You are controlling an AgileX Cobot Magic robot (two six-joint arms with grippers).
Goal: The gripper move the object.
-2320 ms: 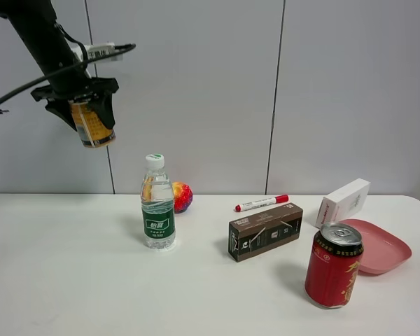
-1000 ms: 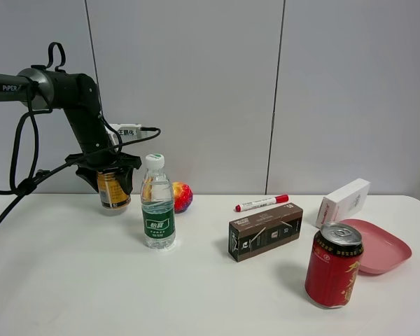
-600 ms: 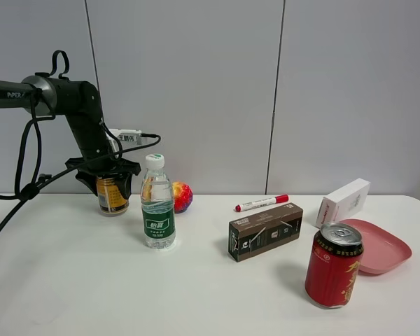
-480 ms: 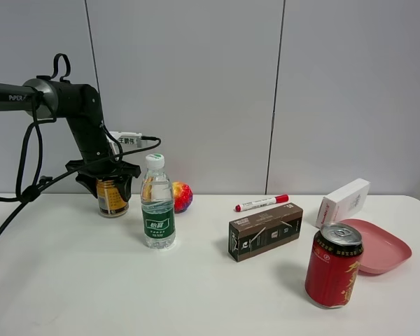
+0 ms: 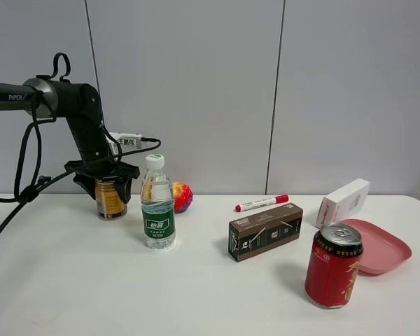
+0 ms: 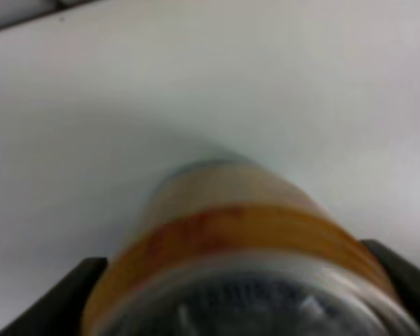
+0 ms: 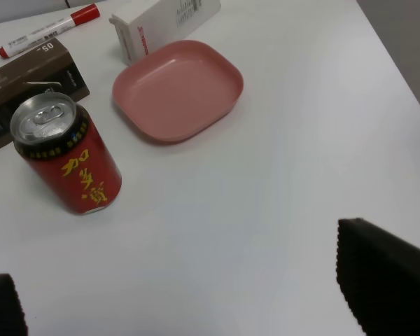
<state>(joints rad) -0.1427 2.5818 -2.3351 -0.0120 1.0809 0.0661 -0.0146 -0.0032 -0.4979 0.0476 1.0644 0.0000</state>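
Observation:
The gold-yellow can (image 5: 110, 199) stands upright on the white table (image 5: 91, 280) at the back left, just left of the water bottle (image 5: 157, 203). My left gripper (image 5: 105, 183) comes down over it from above, with its black fingers against the can's two sides. The left wrist view shows the can (image 6: 238, 238) close up and blurred, resting on the table, with a fingertip (image 6: 49, 297) at each side. My right gripper (image 7: 196, 308) is open and empty above the table's right part. It is out of the exterior high view.
A colourful ball (image 5: 182, 197) lies behind the bottle. A red marker (image 5: 261, 203), a brown box (image 5: 265, 232), a taller red can (image 5: 334, 264), a pink plate (image 5: 388, 248) and a white box (image 5: 344, 200) fill the right half. The right wrist view shows the red can (image 7: 66, 161) and the plate (image 7: 178, 87).
My left arm has brought the gold can down from high in the air to the table at the back left. In the last half second it has barely moved.

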